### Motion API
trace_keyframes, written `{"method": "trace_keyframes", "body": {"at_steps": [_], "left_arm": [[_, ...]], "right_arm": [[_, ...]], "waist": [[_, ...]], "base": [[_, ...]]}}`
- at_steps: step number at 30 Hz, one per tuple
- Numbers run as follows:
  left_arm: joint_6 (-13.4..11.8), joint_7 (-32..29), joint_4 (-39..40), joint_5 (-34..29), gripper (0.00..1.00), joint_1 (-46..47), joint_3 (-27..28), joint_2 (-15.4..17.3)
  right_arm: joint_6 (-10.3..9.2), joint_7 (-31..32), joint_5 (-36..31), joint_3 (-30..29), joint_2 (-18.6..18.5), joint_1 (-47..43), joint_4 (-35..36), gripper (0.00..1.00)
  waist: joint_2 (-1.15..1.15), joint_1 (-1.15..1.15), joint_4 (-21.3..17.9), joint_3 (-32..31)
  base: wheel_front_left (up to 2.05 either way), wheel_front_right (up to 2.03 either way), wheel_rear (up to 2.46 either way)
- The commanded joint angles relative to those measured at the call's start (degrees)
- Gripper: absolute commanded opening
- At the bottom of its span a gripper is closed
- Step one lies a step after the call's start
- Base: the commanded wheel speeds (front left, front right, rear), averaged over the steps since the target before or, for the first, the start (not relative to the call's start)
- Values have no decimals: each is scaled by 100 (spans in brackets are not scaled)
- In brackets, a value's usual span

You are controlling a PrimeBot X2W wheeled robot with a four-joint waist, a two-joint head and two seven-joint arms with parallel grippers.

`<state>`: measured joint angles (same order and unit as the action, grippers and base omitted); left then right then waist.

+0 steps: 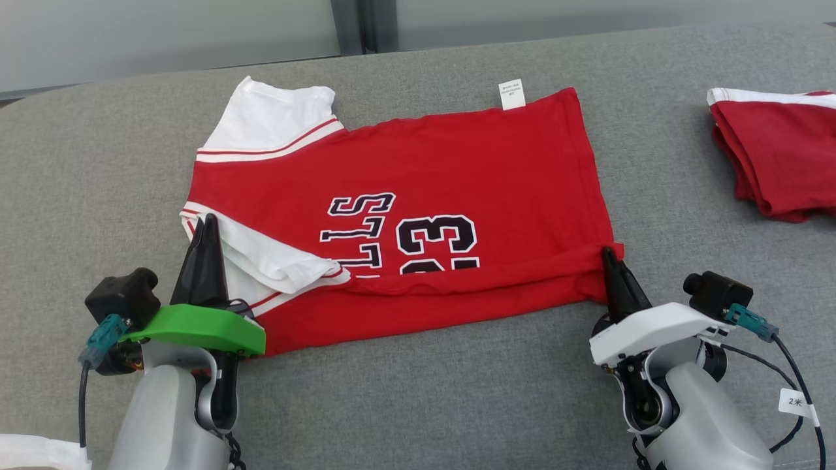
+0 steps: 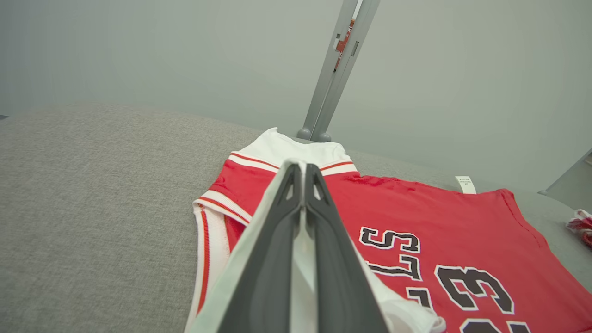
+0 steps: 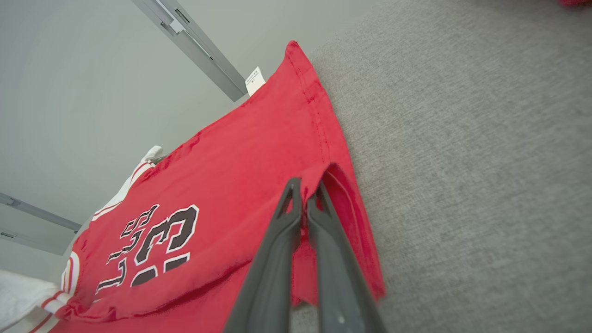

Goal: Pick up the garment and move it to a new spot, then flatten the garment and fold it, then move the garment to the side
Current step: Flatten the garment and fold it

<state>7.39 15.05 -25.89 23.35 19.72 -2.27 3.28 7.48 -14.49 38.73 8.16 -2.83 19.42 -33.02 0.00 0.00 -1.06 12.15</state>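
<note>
The garment (image 1: 424, 176) is a red jersey with white sleeves and black lettering, spread sideways on the grey surface with its near edge lifted and folded over. My left gripper (image 1: 206, 225) is shut on the white sleeve end at the garment's left; in the left wrist view white cloth runs between the closed fingers (image 2: 303, 175) over the garment (image 2: 416, 217). My right gripper (image 1: 609, 253) is shut on the red hem corner at the garment's right; the right wrist view shows red cloth pinched at the fingertips (image 3: 305, 194) of the garment (image 3: 240, 162).
A second red and white folded garment (image 1: 777, 150) lies at the far right. The grey padded surface (image 1: 98, 196) extends left and toward me. A pale wall with a metal post (image 2: 335, 69) stands behind. White cloth (image 1: 39, 454) shows at the bottom left corner.
</note>
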Motion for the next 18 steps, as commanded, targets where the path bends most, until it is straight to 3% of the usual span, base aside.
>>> {"method": "trace_keyframes", "body": {"at_steps": [1, 2, 3, 4, 5, 14, 18], "left_arm": [[12, 15, -79, -87, 0, 129, 7, 50], [12, 15, -143, -96, 17, 185, 17, 51], [12, 15, -178, -112, 36, 220, 28, 54], [12, 15, -219, -99, 88, 251, 39, 51], [12, 15, -262, -103, 100, 270, 49, 49], [12, 15, -227, -70, 100, 274, 79, 26], [12, 15, -23, 30, 100, 11, 87, 36]], "right_arm": [[2, -27, 37, 28, -14, 101, -44, 2], [2, -34, 60, 44, -14, 147, -68, 32], [2, -42, 74, 57, -14, 179, -92, 47], [2, -43, 108, 69, -14, 217, -122, 100], [2, -50, 125, 76, -14, 248, -146, 100], [2, -72, 260, 12, -16, 555, -272, 100], [2, -72, -75, -222, -16, 462, -34, 100]], "waist": [[0, 0, -12, 20], [0, 0, -13, 27], [0, 0, -14, 30], [0, 0, -14, 31], [0, 0, -13, 32], [0, 0, 69, -15], [0, 0, 128, -114]], "base": [[0, 0, 0], [0, 0, 0], [0, 0, 0], [0, 0, 0], [0, 0, 0], [0, 0, 0], [0, 0, 0]]}}
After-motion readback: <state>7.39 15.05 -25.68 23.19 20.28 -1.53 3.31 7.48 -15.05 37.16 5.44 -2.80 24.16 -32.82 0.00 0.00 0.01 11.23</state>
